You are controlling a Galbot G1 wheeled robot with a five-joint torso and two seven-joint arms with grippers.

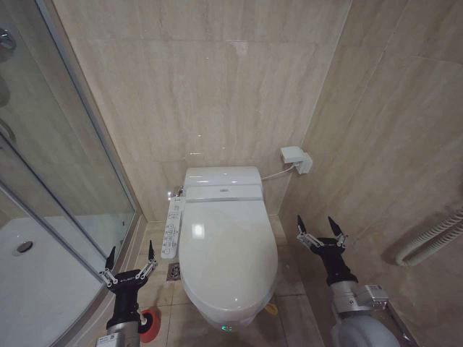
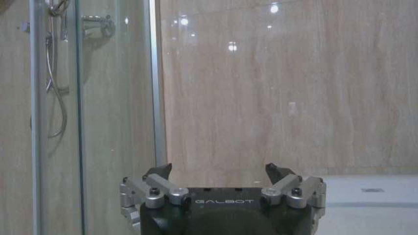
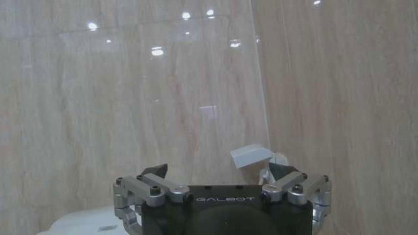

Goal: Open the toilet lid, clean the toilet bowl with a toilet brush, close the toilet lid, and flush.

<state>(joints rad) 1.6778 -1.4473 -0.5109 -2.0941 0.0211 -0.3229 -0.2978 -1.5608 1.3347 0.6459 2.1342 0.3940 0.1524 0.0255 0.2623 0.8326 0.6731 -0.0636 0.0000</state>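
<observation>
The glossy white toilet lid [image 1: 228,253] lies shut over the toilet bowl [image 1: 217,307] against the back wall. A red round cup holder [image 1: 150,324] stands on the floor at the toilet's left, mostly behind my left arm; the toilet brush itself is hidden. My left gripper [image 1: 130,259] hangs open left of the toilet, above the holder, holding nothing; in the left wrist view the left gripper [image 2: 220,171] faces the wall. My right gripper [image 1: 321,230] is open and empty to the right of the lid. In the right wrist view the right gripper [image 3: 219,171] points at the wall.
A long white button panel [image 1: 173,228] runs along the toilet's left side. A glass shower enclosure [image 1: 51,217] stands at the left, with a floor drain [image 1: 173,271] beside the toilet. A white wall box [image 1: 296,158] and a ribbed white hose [image 1: 434,237] are at the right.
</observation>
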